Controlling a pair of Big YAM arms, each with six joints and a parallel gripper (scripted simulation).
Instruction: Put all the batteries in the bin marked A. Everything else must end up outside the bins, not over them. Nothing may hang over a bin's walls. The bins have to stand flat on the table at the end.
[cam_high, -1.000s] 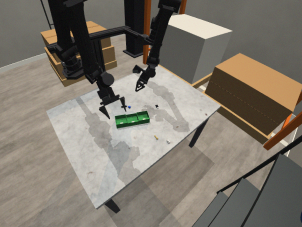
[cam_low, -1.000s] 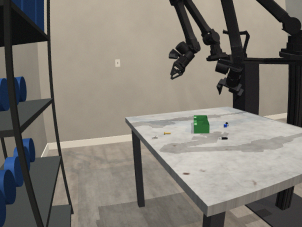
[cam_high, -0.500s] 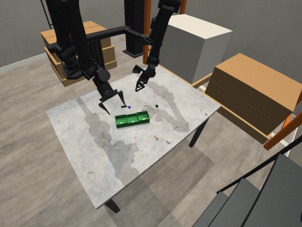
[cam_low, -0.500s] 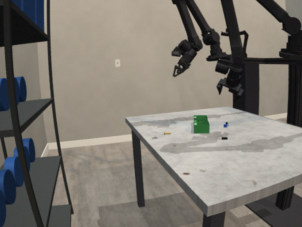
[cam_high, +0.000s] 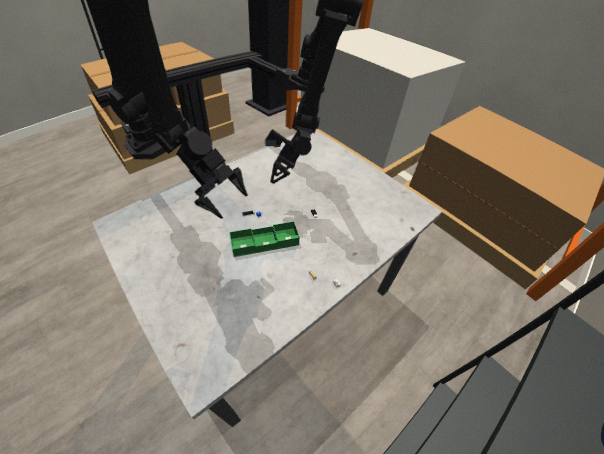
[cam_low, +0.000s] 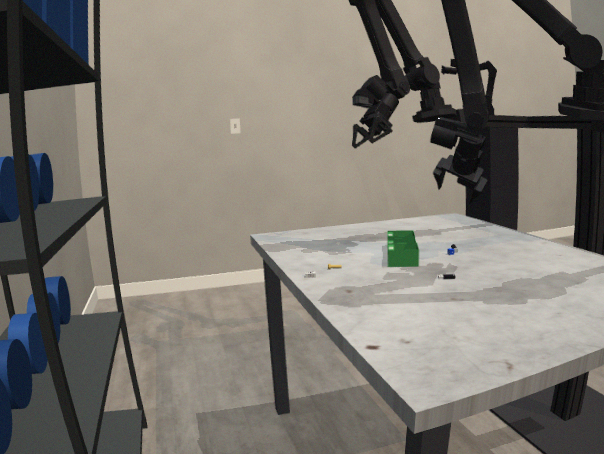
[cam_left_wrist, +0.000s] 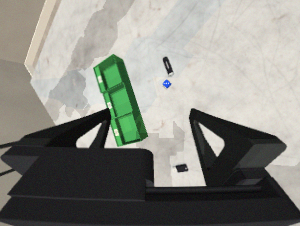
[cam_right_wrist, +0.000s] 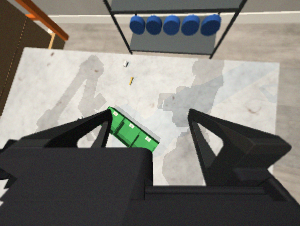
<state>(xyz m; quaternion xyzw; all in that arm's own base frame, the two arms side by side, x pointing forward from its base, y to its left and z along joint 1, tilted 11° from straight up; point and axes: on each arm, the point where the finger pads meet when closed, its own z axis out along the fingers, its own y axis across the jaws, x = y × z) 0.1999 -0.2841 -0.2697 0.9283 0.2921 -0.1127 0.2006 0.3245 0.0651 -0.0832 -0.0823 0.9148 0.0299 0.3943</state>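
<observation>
A green three-compartment bin (cam_high: 264, 238) stands near the table's middle; it also shows in the exterior view (cam_low: 402, 248) and both wrist views (cam_left_wrist: 120, 102) (cam_right_wrist: 131, 132). Its white labels are too small to read. A small black cylinder (cam_high: 247, 213) (cam_left_wrist: 168, 65) lies behind the bin beside a small blue piece (cam_high: 258, 214) (cam_left_wrist: 167, 84). A small flat black block with a white end (cam_high: 314, 212) (cam_left_wrist: 181, 168) lies off the bin's right end. My left gripper (cam_high: 278, 176) (cam_low: 460, 187) is open and empty, high above the table's far side. My right gripper (cam_high: 231, 204) (cam_low: 367, 140) is open and empty, high above the table.
A gold screw (cam_high: 312, 274) (cam_right_wrist: 131, 80) and a small white piece (cam_high: 337, 283) (cam_right_wrist: 125, 63) lie in front of the bin near the table's right edge. Cardboard boxes (cam_high: 505, 185) and a shelf with blue cylinders (cam_low: 30, 300) stand off the table.
</observation>
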